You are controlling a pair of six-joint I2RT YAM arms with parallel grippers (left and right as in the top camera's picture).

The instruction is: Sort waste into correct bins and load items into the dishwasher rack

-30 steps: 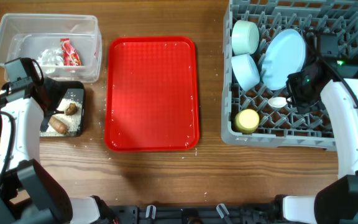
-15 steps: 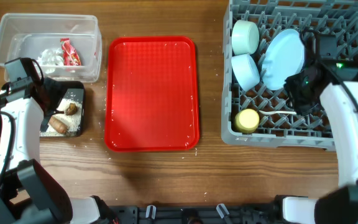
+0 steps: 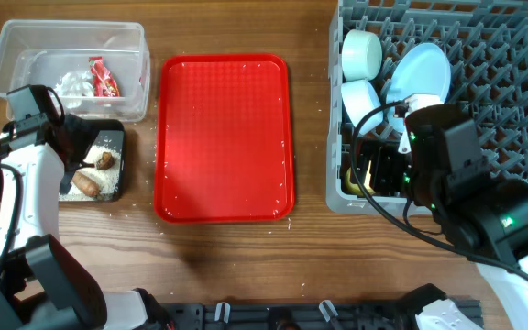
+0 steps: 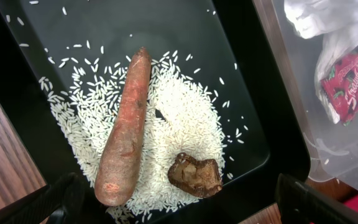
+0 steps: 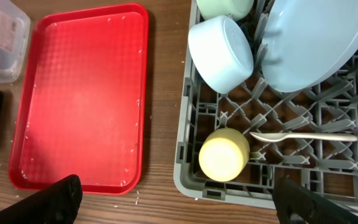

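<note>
Red tray [image 3: 225, 137], yellow cup [image 5: 224, 155], grey rack [image 5: 194, 180]

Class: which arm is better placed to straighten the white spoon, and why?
Right, likely: the right gripper hovers open over the rack near the spoon; the left gripper hangs over the distant black tray.

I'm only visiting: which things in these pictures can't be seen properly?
Overhead: the right arm largely hides the yellow cup and spoon; the right wrist view shows them.
Right wrist: the top edge cuts off the plate and the upper bowl.
Left wrist: the right edge cuts off the red wrapper; the top edge cuts the tissue.
</note>
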